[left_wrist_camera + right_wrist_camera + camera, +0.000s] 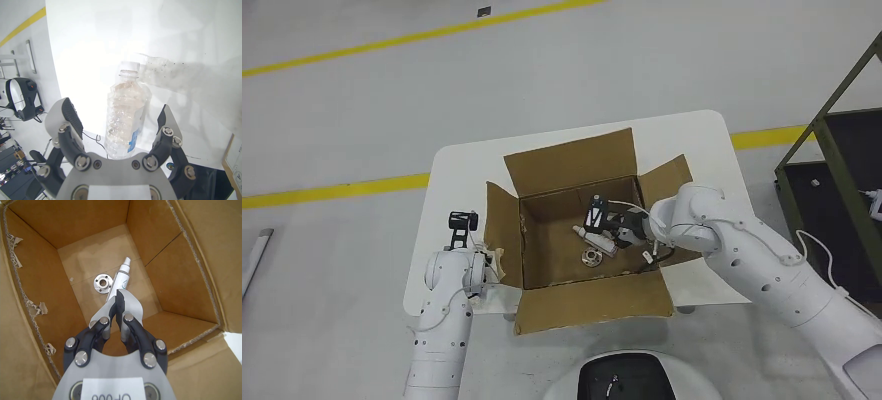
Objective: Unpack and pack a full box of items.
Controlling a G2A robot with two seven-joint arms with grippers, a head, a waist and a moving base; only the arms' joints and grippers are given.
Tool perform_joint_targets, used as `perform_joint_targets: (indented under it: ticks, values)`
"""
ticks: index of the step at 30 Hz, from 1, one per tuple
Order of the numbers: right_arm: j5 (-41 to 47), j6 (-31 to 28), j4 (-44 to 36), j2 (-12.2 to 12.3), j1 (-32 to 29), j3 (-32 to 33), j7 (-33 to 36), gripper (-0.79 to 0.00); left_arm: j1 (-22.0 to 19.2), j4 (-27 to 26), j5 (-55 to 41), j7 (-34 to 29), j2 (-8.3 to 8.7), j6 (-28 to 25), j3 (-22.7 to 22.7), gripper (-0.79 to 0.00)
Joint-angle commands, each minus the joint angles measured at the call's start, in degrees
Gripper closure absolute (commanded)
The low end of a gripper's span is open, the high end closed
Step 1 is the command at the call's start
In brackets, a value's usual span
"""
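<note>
An open cardboard box [572, 180] stands in the middle of the white table [682, 135]. On its floor lie a white spray bottle [122, 278] and, beside it, a round metal flange [103, 283]. My right gripper [118, 300] is inside the box, shut with nothing between its fingers, its tips over the spray bottle's lower end. The same gripper [604, 222] sits above the spray bottle [594, 237] and the flange [590, 258]. At the table's left side, a clear plastic bottle [125, 113] sits between the open fingers of my left gripper [115, 106], which do not touch it.
The box's flaps [592, 300] are spread outward; one edge is torn [13, 251]. A box corner [233, 162] is close beside the left gripper [463, 222]. The table's left edge [53, 72] is near. A dark metal rack [842, 130] stands to the right of the table.
</note>
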Motion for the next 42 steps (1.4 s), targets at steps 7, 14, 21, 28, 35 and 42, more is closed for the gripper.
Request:
perform_joint_targets:
  ticks: [7,14,21,28,35,42]
  values:
    - [0.0,0.0,0.0,0.0,0.0,0.0,0.0,0.0,0.0,0.0,0.0,0.0,0.0,0.0,0.0,-0.785]
    - [-2.1,0.9,-1.1,-0.8,1.2,-2.5,1.1,0.0,0.0,0.0,0.0,0.0,0.0,0.0,0.0,-0.785]
    - [2.2,2.1,5.5,-4.8,8.3,-9.8,5.8,0.0,0.0,0.0,0.0,0.0,0.0,0.0,0.0,-0.785]
    - [5.9,3.2,16.2,-10.0,15.6,-16.6,9.3,0.0,0.0,0.0,0.0,0.0,0.0,0.0,0.0,-0.785]
    - [6.8,3.8,19.0,-11.7,17.0,-18.3,9.9,0.0,0.0,0.0,0.0,0.0,0.0,0.0,0.0,-0.785]
    - [6.8,3.8,19.0,-11.7,17.0,-18.3,9.9,0.0,0.0,0.0,0.0,0.0,0.0,0.0,0.0,-0.785]
